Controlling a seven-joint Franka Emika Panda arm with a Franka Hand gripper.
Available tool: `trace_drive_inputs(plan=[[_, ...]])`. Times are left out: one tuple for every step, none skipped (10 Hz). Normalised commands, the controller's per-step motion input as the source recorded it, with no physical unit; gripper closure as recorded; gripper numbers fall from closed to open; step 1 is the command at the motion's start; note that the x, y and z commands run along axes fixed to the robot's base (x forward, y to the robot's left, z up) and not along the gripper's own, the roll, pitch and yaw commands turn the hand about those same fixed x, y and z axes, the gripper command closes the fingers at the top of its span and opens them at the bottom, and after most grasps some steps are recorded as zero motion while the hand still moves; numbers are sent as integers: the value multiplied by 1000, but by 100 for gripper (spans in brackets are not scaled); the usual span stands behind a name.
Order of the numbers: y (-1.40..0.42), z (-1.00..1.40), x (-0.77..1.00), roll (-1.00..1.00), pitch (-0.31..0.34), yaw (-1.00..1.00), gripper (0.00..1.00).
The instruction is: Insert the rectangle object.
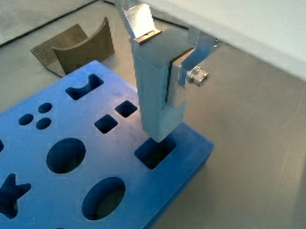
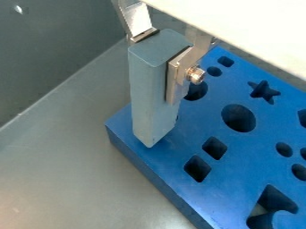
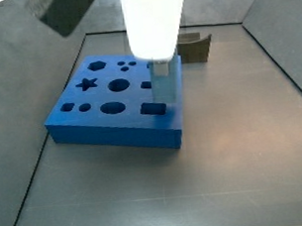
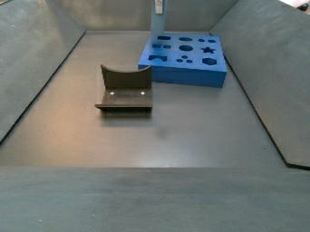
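The rectangle object (image 1: 158, 89) is a slim light-blue bar, held upright in my gripper (image 1: 162, 58), which is shut on its upper part. It also shows in a wrist view (image 2: 150, 89) and a side view (image 3: 164, 82). Its lower end is at a rectangular hole (image 1: 152, 156) near a corner of the blue board (image 1: 24, 143). I cannot tell whether the end has entered the hole. The board with its shaped holes shows in a wrist view (image 2: 239, 179) and in both side views (image 3: 116, 130) (image 4: 182, 76). In a side view the gripper (image 4: 159, 7) is at the picture's far edge.
A dark olive-brown block (image 4: 123, 91) with a U-shaped notch stands on the grey floor apart from the board. It also shows in a wrist view (image 1: 72, 49) and a side view (image 3: 195, 49). Sloping grey walls (image 4: 36, 82) enclose the floor.
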Motion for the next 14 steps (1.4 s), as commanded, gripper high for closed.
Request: trace_drive_inputs(plan=[[0, -406, -134, -73, 0, -137, 100], [0, -274, -243, -99, 39, -220, 100], [94, -257, -383, -104, 59, -103, 100], [0, -186, -414, -71, 44, 0, 100], [0, -160, -366, -44, 13, 57, 100], [0, -126, -257, -43, 24, 71, 100], [-237, -254, 0, -11, 59, 100, 100], [-237, -314, 157, 17, 74, 114, 100], [-226, -357, 197, 29, 93, 80, 100], [-131, -417, 166, 0, 76, 11, 100], [-11, -523, 117, 0, 51, 0, 100], [0, -474, 106, 0, 26, 0, 100], [0, -309, 0, -63, 0, -11, 100], [69, -77, 26, -183, 0, -3, 100]])
